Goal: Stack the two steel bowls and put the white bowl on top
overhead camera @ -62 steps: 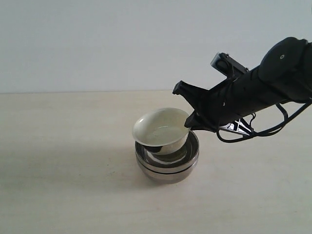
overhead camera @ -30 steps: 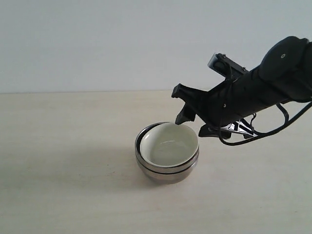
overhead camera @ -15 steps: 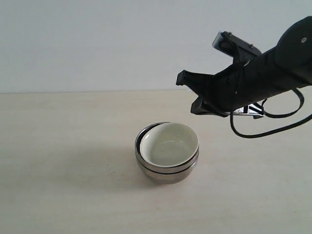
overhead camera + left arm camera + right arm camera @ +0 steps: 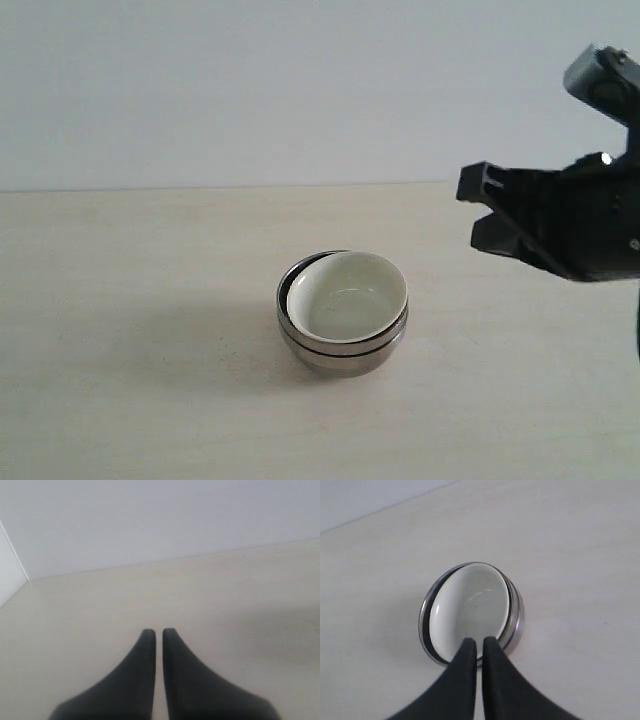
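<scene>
The two steel bowls (image 4: 343, 352) sit nested in the middle of the table. The white bowl (image 4: 348, 296) rests inside the upper one, shifted slightly so that a dark gap shows along one side. In the right wrist view the white bowl (image 4: 470, 609) fills the steel bowls' rim (image 4: 518, 616). My right gripper (image 4: 479, 211) hangs raised to the right of the stack, apart from it. Its fingertips (image 4: 480, 641) are nearly touching and hold nothing. My left gripper (image 4: 159, 631) is shut and empty over bare table, and it does not show in the exterior view.
The pale wooden table (image 4: 130, 400) runs back to a plain light wall (image 4: 200, 90). A side wall corner (image 4: 10, 575) shows in the left wrist view.
The right gripper released the white bowl into the steel stack, then rose and pulled back to the right. The bowl has settled level and the left gripper's view gives no earlier frame.
</scene>
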`<move>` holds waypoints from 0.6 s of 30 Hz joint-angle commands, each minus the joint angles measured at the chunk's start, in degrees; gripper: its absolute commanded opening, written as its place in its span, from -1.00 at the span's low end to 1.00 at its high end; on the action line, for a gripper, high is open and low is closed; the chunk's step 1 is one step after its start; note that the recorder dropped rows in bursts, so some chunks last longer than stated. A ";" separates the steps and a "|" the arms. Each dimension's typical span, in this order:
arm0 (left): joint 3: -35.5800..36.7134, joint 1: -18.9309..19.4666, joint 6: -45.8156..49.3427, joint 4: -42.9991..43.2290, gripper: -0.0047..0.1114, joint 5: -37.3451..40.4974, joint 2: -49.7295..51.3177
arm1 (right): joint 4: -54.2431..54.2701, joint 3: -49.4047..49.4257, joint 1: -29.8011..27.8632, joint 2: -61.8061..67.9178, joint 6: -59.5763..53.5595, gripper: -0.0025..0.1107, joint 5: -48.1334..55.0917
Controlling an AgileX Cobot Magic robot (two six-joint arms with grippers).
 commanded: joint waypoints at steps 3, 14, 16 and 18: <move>0.20 0.14 -0.56 -0.39 -0.85 -0.39 -0.22 | -0.40 7.20 -0.18 -12.22 -0.19 -0.96 -1.22; 0.20 0.14 -0.56 -0.39 -0.85 -0.39 -0.22 | -1.35 16.45 -0.18 -30.92 -0.19 -0.96 -3.15; 0.20 0.14 -0.56 -0.39 -0.85 -0.39 -0.22 | -1.35 18.13 -0.18 -33.16 -0.19 -0.96 -3.29; 0.20 0.14 -0.56 -0.39 -0.85 -0.39 -0.22 | -1.35 19.96 -0.18 -35.24 -0.19 -0.96 -3.40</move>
